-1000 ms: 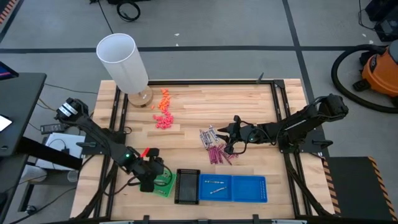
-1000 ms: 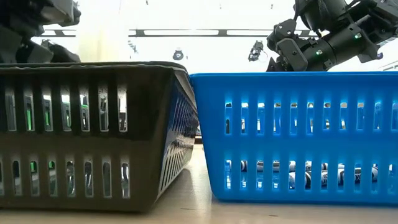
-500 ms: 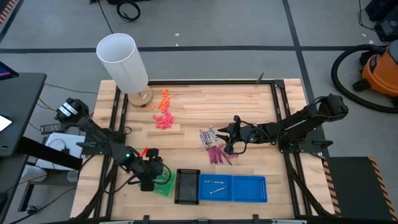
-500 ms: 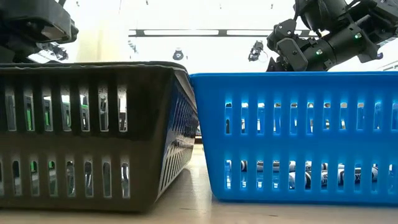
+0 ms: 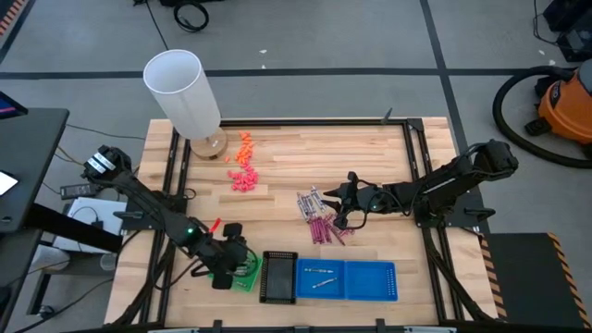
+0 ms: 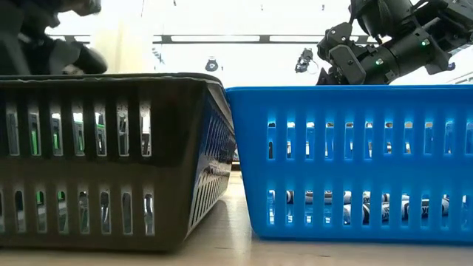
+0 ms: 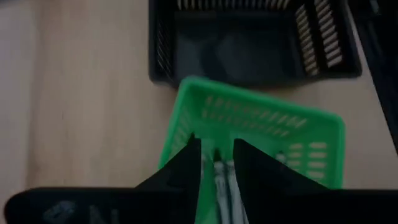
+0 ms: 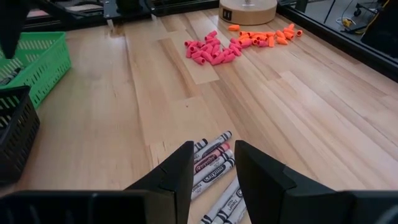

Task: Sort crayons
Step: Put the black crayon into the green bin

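- Our left gripper (image 7: 216, 163) hangs over the slatted green basket (image 7: 311, 140), jaws narrowly parted, gripping nothing; pale sticks lie blurred beneath.
- Our right gripper (image 8: 212, 163), jaws apart, hovers above paper-wrapped crayons (image 8: 211, 155) on the plank table (image 8: 124, 106).
- The blue tray (image 5: 370, 280) holds two crayons; the black basket (image 5: 277, 276) looks dark inside.

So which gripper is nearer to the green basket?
Left. The left gripper hangs right over the green basket; the right gripper is far off, over the crayons.
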{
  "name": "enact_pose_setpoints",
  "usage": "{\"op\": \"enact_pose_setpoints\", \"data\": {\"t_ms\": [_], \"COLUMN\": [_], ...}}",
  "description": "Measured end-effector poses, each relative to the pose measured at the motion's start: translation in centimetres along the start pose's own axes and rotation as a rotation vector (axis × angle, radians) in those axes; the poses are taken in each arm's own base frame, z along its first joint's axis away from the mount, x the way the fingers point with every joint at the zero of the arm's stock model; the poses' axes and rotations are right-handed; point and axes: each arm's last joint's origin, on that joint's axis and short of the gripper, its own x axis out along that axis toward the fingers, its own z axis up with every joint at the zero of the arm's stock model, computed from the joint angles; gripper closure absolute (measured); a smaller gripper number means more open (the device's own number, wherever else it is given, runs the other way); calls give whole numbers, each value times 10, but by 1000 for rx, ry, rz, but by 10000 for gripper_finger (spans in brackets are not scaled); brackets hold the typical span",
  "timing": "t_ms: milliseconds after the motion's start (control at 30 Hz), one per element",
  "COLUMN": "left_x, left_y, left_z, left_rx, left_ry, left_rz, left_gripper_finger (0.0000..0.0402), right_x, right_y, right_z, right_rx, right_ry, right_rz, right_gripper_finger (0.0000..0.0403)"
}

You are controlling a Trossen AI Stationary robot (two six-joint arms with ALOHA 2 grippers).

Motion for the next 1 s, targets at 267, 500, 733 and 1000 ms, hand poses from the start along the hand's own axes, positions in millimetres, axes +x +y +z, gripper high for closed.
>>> {"op": "enact_pose_setpoints", "data": {"t_ms": [267, 500, 733, 1000], "left_x": [-3, 1, 13, 46], "left_y": [14, 46, 89, 119], "left_z": [21, 36, 45, 56], "left_rx": [134, 62, 38, 80], "left_ry": [-71, -84, -25, -15], "left_rz": [116, 229, 203, 146], "left_gripper_finger": [297, 297, 306, 328], "right_x": [0, 0, 0, 0], "right_y": [0, 0, 1, 1], "right_z": [2, 2, 2, 2], "right_rx": [9, 4, -14, -20], "right_ry": [-19, -19, -13, -10], "right_rz": [5, 5, 31, 30], "right_gripper_finger": [276, 276, 276, 276]}}
